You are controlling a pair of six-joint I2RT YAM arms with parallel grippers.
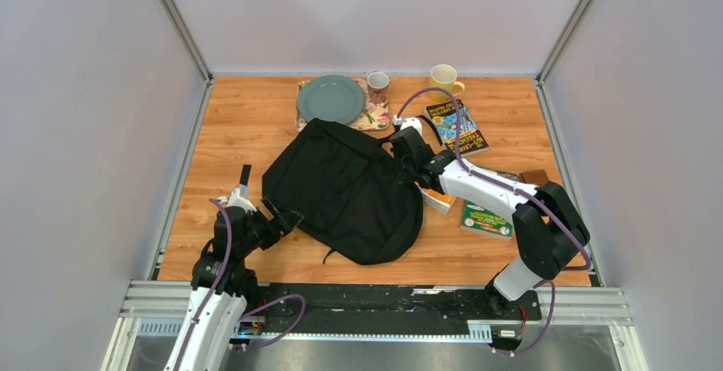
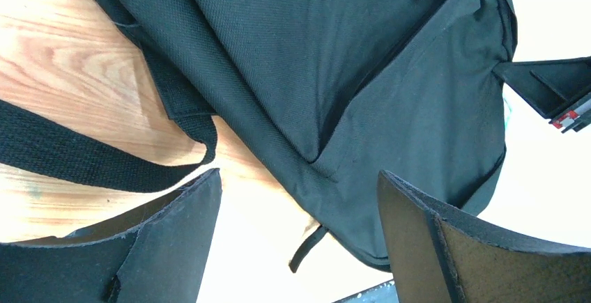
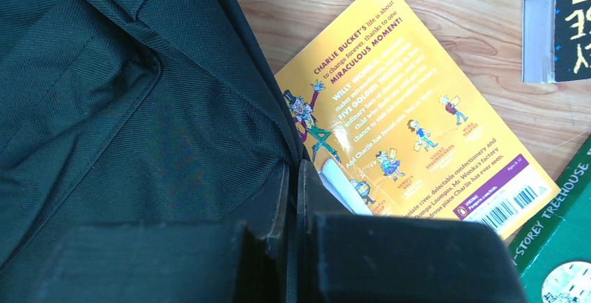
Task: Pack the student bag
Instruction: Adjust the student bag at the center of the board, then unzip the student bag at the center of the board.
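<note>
1. Right, over on the left, the left gripper hangs with its jaws spread wide and nothing between them, just off the near-left edge of the student bag.
2. Just beside it, a black strap trails flat over the wooden table.
3. Centre now: the black, rounded bag lies flat in the middle of the table.
4. Beyond it on the far side sits a grey-green plate, with a brown mug and a yellow mug to its right.
5. On to the right gripper: its fingers are pressed together at the bag's far-right edge, and I cannot tell whether any fabric is caught between them.
6. Right of the bag, a yellow paperback lies back cover up against the bag's edge. A green book lies nearer and further right, and a dark-covered book lies on the far side.
</note>
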